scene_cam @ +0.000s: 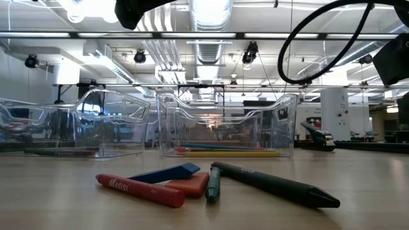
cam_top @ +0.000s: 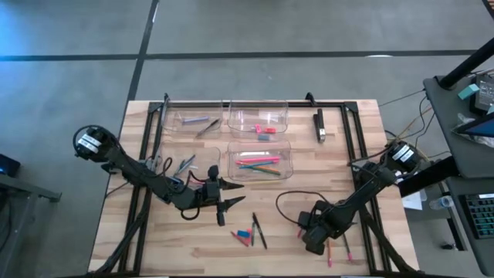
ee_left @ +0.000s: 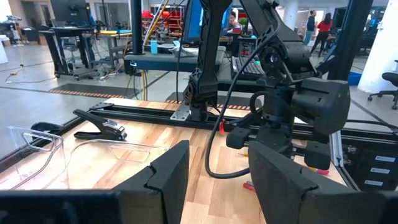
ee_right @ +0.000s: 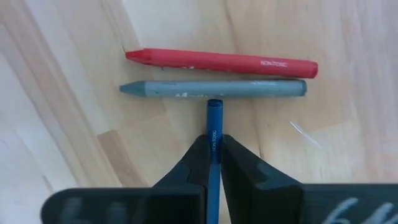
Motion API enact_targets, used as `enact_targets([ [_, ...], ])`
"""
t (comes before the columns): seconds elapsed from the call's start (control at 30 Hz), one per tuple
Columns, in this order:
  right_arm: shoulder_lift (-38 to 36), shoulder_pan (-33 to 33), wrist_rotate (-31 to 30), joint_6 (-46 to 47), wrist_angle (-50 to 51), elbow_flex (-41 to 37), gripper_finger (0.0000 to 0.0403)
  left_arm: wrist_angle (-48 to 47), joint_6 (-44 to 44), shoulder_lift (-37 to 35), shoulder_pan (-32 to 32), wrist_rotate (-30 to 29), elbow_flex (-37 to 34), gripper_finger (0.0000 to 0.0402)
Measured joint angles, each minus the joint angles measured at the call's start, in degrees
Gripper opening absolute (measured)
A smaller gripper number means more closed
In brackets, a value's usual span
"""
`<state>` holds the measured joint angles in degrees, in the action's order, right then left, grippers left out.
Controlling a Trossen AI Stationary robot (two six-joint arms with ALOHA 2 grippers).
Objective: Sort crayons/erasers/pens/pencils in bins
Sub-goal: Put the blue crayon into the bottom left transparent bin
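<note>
My right gripper (ee_right: 214,148) points down near the table's front right (cam_top: 315,239), shut on a thin blue crayon (ee_right: 214,121). Just beyond it a grey crayon (ee_right: 214,88) and a red crayon (ee_right: 221,62) lie side by side on the wood. My left gripper (cam_top: 221,202) (ee_left: 217,186) hovers level and open at centre left, with nothing between its fingers. Four clear bins (cam_top: 258,117) (cam_top: 259,161) (cam_top: 197,123) (cam_top: 181,164) stand at the back. A small heap lies at front centre (cam_top: 248,232): red crayon (scene_cam: 140,190), blue crayon (scene_cam: 165,173), orange eraser (scene_cam: 190,184), green crayon (scene_cam: 213,184), black stick (scene_cam: 275,184). My right gripper pinches the blue crayon between its two fingers, coming from above with the fingers lying along it. The crayon's flat free end (ee_right: 214,107) sticks out past the fingertips, close to the grey crayon. Whether that end touches the grey crayon or the table, I cannot tell.
A black stapler (cam_top: 319,126) lies at the back right. A black cable (cam_top: 297,205) loops over the wood in front of the bins. Dark frame rails (cam_top: 359,147) run along the table's sides. Pink sticks (cam_top: 347,250) lie by the right arm.
</note>
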<state>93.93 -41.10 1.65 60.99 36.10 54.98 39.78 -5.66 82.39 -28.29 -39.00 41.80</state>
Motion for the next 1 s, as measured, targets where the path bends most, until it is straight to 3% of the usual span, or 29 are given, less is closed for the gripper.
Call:
enact_targets([
  [0.5, -7.97, 0.13, -3.79, -3.43, -3.16, 0.04, 0.0013, 0.01, -0.08, 0.00, 0.00, 1.74, 0.00, 0.0151],
  [0.87, -16.10, 1.29, -13.65, -12.18, -9.24, -0.02, 0.0013, 0.59, -0.09, 4.26, 0.18, 3.82, 1.30, 0.0151],
  [1.0, -18.61, 2.90, -18.44, -18.81, -13.35, -0.07, 0.0013, 6.41, 0.00, 7.00, 0.62, 6.50, 2.32, 0.0151],
])
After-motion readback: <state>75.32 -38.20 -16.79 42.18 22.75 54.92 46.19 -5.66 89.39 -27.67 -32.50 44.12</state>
